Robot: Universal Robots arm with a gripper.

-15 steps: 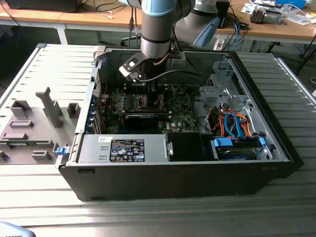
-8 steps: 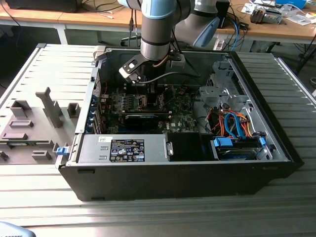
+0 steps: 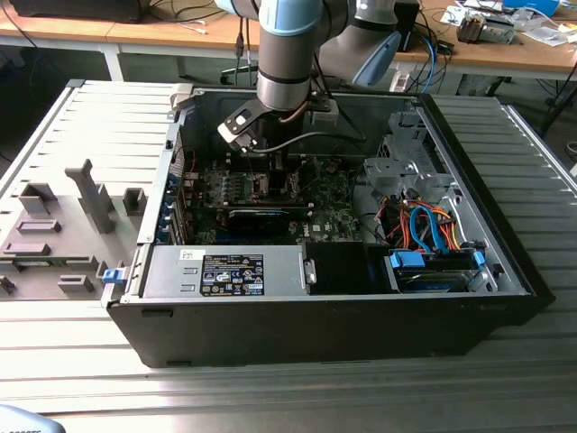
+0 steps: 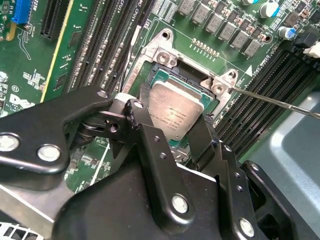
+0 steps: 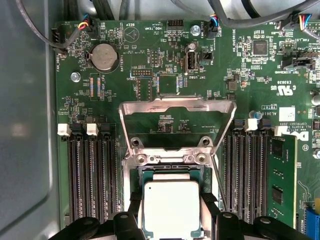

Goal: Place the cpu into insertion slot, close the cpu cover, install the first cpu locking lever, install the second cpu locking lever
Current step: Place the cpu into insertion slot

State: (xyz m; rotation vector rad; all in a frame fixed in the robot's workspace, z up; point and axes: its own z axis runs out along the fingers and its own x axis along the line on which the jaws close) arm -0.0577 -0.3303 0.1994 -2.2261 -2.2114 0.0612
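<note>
Inside the computer case (image 3: 315,336) the cpu (image 5: 171,205) is pinched by the gripper (image 4: 175,127) over its socket, with the cpu cover (image 5: 177,106) raised; level seating is needed.

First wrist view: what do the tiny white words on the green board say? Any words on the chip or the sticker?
Motherboard: white lettering beside many parts, too small to read surely.
cpu: faint print on its metal top, not legible.
Black label on the silver box, exterior view: fine print, too small to read.
</note>
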